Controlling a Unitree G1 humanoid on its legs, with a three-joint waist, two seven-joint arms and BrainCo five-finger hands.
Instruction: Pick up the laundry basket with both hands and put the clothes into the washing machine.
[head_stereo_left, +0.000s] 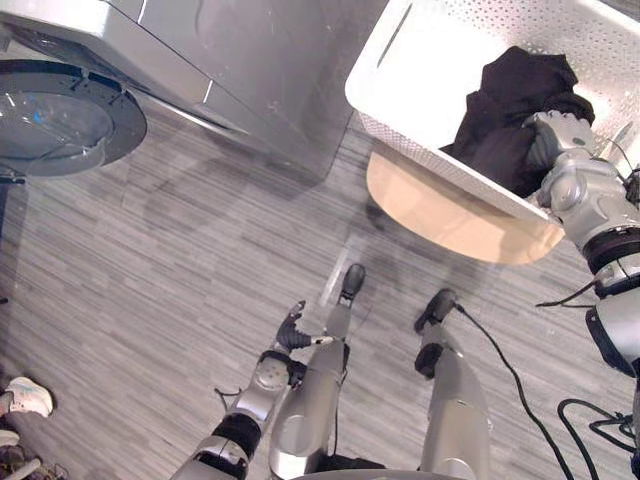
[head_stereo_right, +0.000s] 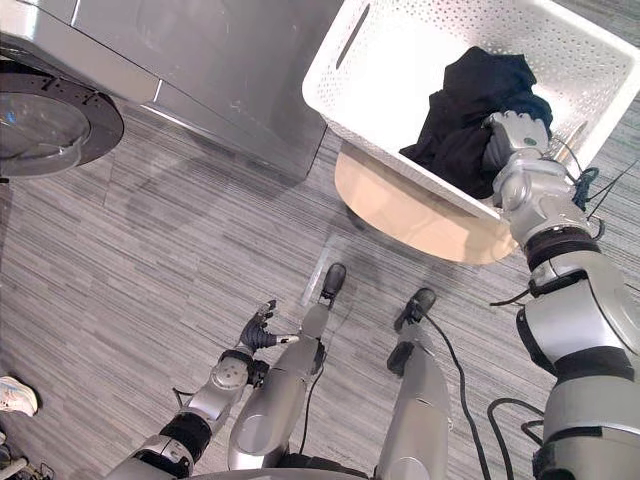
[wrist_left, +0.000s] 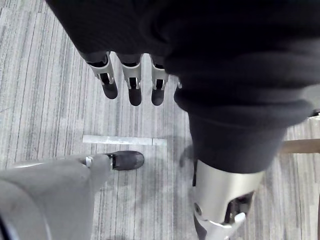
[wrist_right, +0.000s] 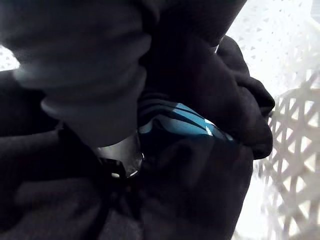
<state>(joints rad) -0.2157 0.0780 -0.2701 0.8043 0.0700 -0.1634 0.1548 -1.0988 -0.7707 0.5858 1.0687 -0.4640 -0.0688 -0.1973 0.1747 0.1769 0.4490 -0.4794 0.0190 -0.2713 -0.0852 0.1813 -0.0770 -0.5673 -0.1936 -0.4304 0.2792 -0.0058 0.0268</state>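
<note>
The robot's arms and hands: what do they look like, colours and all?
The left arm and right arm are rounded silver-grey shells with black bands at the joints. The left hand has slim silver fingers with dark tips and a dark ribbed cover over its palm and thumb base. The right hand looks silver-grey and blocky.

Bare grey floor (head_stereo_left: 180, 260) lies open between the washing machine (head_stereo_left: 250, 70), whose round door (head_stereo_left: 60, 115) juts out on the left, and the open-topped laundry basket (head_stereo_right: 400, 60) on a round wooden table (head_stereo_right: 420, 220), its perforated walls hemming the dark clothes (head_stereo_right: 470, 100).
</note>
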